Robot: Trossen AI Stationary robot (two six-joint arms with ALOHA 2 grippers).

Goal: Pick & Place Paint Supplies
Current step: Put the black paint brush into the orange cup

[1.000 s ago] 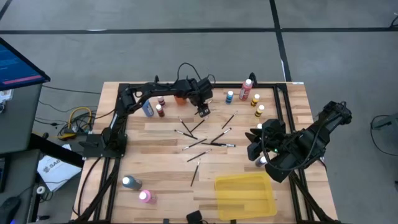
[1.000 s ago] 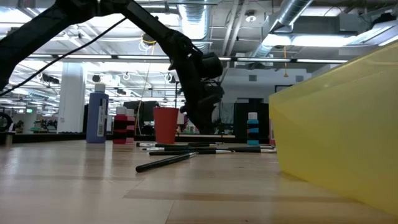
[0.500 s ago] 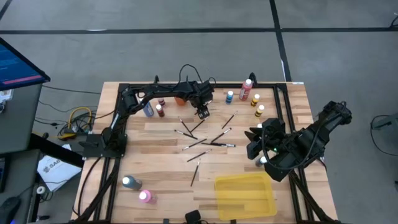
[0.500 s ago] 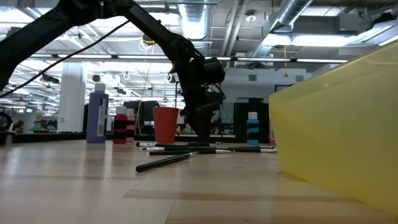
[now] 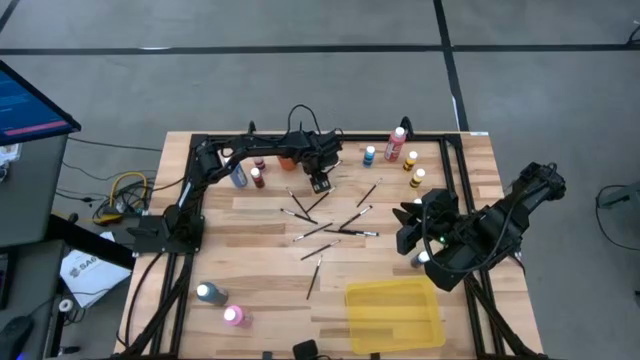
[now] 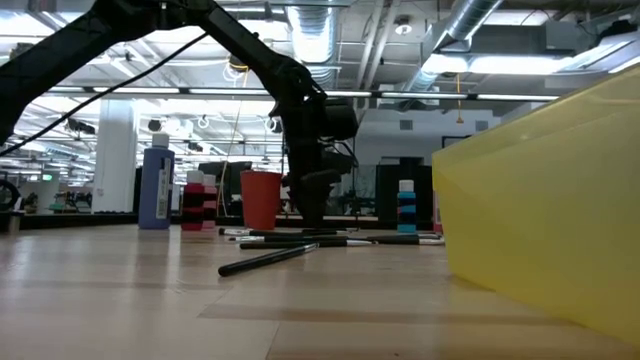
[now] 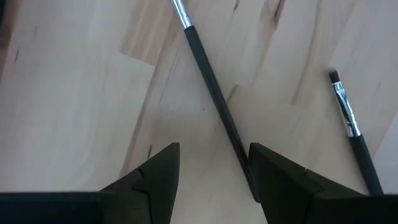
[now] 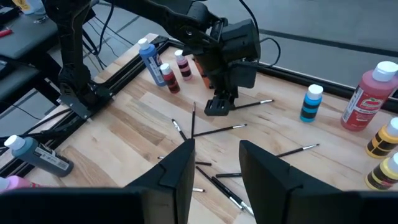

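Note:
Several thin dark paintbrushes lie scattered on the wooden table's middle. My left gripper hangs open just above the far ones, pointing steeply down. In the left wrist view one brush runs into the gap between the fingers, close along one finger. White-capped paint bottles stand along the far edge: blue, dark red, small blue, red, yellow. My right gripper waits, open and raised, at the table's right. My left gripper comes at the brush from above, pointing down. The brush's dark handle lies on the table right beside one finger's inner edge. I cannot tell whether that finger touches it.
An orange cup stands just beyond the left gripper. A flat yellow tray lies at the near right. A teal bottle and a pink bottle stand at the near left. A second brush lies beside the gripper.
My left gripper has sunk a little toward the brushes and tipped more steeply down, its fingers staying apart. The brushes have kept their places.

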